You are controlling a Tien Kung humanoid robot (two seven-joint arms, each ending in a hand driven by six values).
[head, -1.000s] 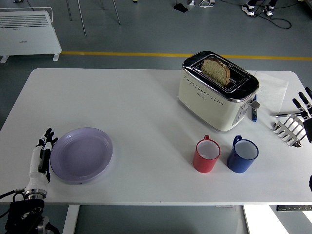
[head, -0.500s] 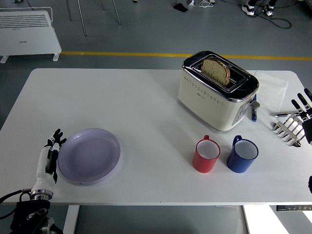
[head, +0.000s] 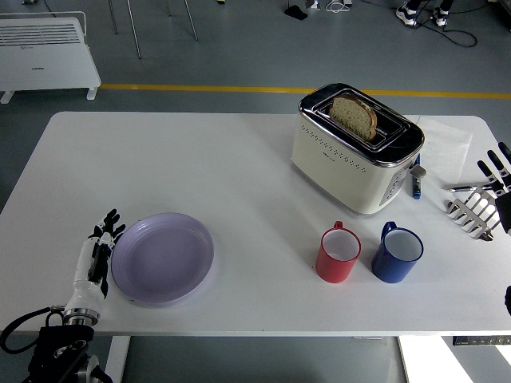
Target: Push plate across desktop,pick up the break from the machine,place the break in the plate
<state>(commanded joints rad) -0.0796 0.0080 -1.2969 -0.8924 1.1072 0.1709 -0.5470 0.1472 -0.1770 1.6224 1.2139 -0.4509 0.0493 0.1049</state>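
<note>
A lilac plate (head: 163, 257) lies on the white table (head: 200, 159) near its front left. My left hand (head: 97, 257) stands edge-on against the plate's left rim, fingers straight and open, holding nothing. A cream and chrome toaster (head: 356, 147) stands at the back right with a slice of bread (head: 354, 116) sticking up from its slot. My right hand (head: 498, 179) shows only at the right edge, fingers spread, near a metal rack.
A red mug (head: 340, 253) and a blue mug (head: 397, 254) stand side by side in front of the toaster. A metal toast rack (head: 473, 212) sits at the far right. A blue pen (head: 416, 180) lies beside the toaster.
My left hand has pushed the plate rightward across the table, about a seventh of its width each half second. The right hand has barely moved.
</note>
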